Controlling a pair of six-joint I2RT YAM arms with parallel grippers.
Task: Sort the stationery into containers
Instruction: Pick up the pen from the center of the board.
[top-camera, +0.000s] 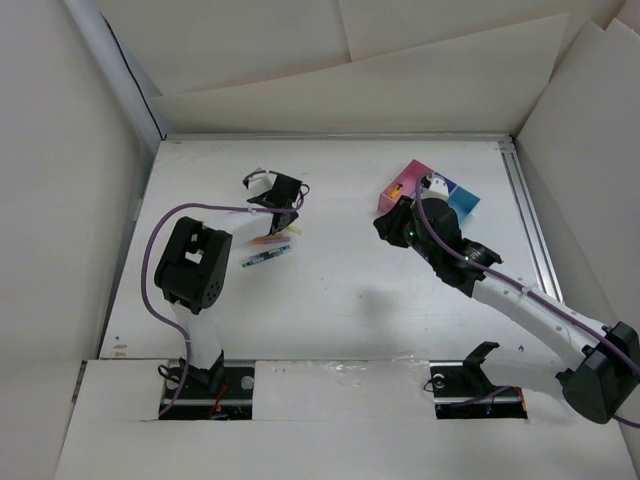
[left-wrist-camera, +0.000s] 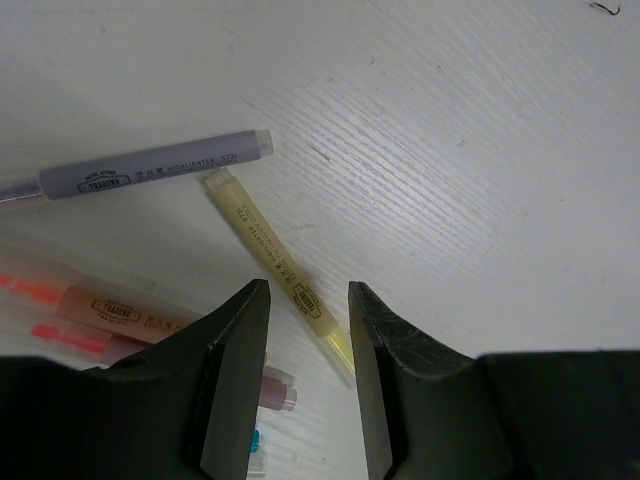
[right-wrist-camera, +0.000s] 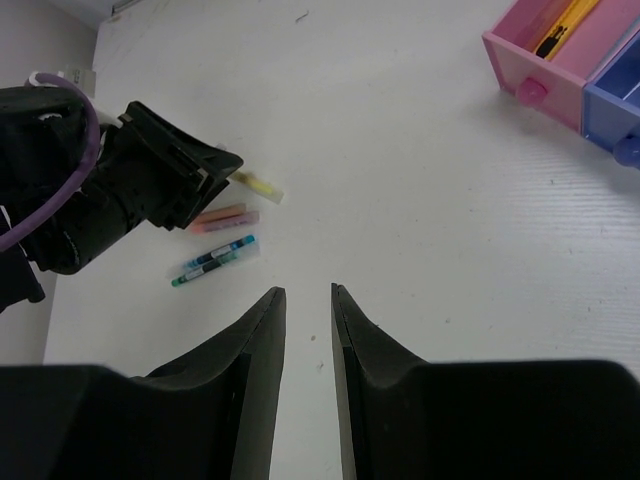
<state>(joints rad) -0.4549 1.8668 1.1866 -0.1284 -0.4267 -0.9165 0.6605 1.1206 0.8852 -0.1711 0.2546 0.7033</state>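
Note:
Several stationery pens lie on the white table by my left gripper (top-camera: 287, 213). In the left wrist view a grey highlighter (left-wrist-camera: 150, 172) lies at the upper left, and a yellow highlighter (left-wrist-camera: 272, 258) runs diagonally under my open left gripper (left-wrist-camera: 308, 290), not gripped. Orange and pink pens (left-wrist-camera: 95, 312) lie at the left. My right gripper (right-wrist-camera: 308, 292) is open and holds nothing, hovering over bare table. The containers stand behind it: a pink box (right-wrist-camera: 520, 55) holding a yellow-black piece (right-wrist-camera: 565, 22), then a purple-blue box (right-wrist-camera: 610, 100). A teal-blue pen (right-wrist-camera: 215, 258) lies apart.
The containers (top-camera: 405, 180) sit at the back right of the table, partly hidden by the right arm (top-camera: 520, 300). White walls close in the table at the left, back and right, and a metal rail (top-camera: 530, 220) runs along the right edge.

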